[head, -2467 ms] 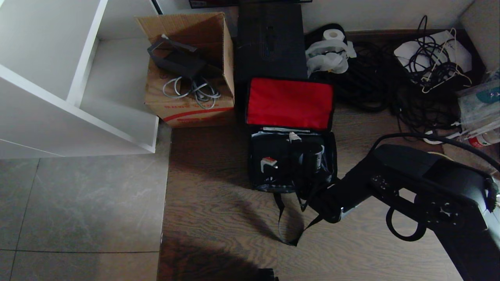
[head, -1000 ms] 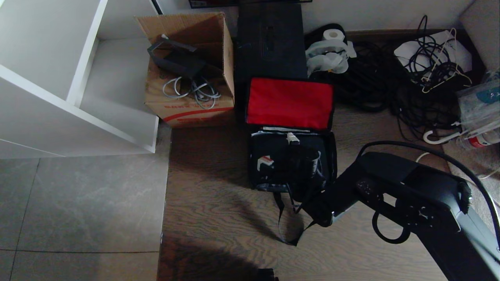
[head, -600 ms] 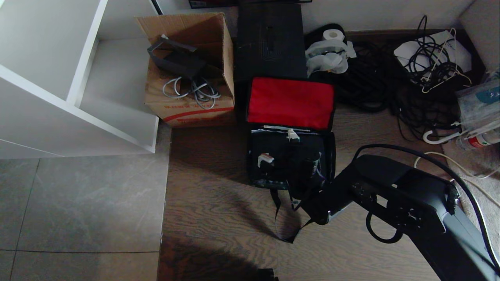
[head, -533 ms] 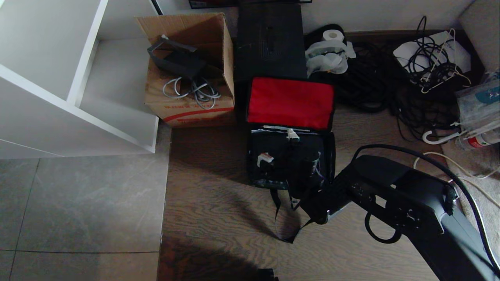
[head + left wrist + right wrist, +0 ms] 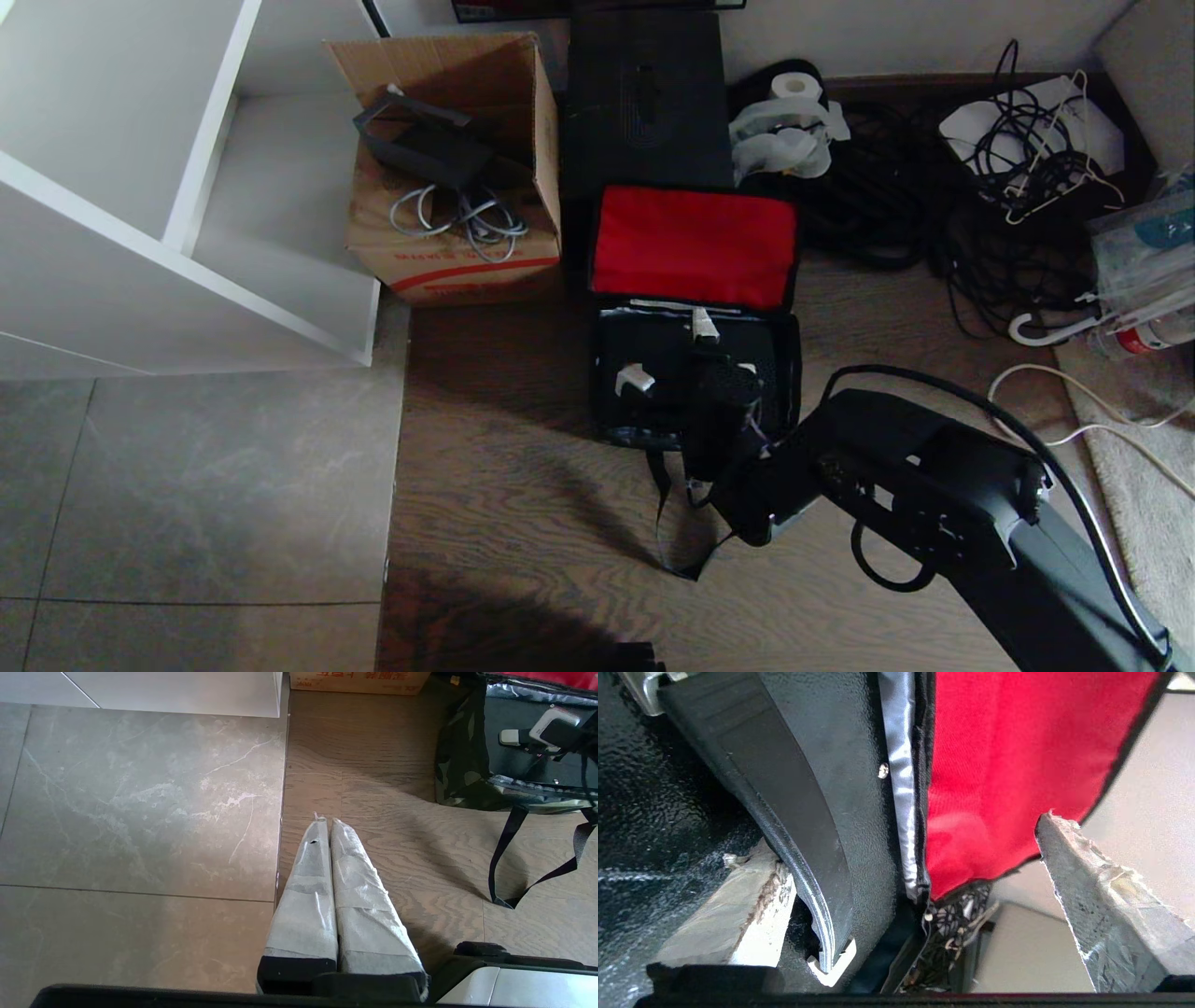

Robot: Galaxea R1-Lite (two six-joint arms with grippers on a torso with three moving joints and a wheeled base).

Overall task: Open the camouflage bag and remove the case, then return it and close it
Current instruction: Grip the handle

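The camouflage bag (image 5: 792,373) lies open on the wood floor, its red-lined lid (image 5: 695,245) folded back. Inside it rests the black case (image 5: 653,359), whose strap handle (image 5: 784,812) has silver-white ends (image 5: 635,378). My right gripper (image 5: 717,378) reaches into the bag from the lower right. It stands open in the right wrist view (image 5: 906,835), with the handle just inside one finger (image 5: 733,905) and the other finger (image 5: 1101,905) far off by the lid. My left gripper (image 5: 325,822) is shut and empty above the floor, left of the bag (image 5: 460,765).
A brown cardboard box (image 5: 457,159) with cables stands left of the lid, and a taller black box (image 5: 644,93) stands behind it. A white shelf unit (image 5: 140,187) is at far left. Tangled cables (image 5: 1008,187) fill the right. A bag strap (image 5: 681,532) loops on the floor.
My right arm has moved slightly, lowering the open gripper a little at the case. The left arm has stayed still.
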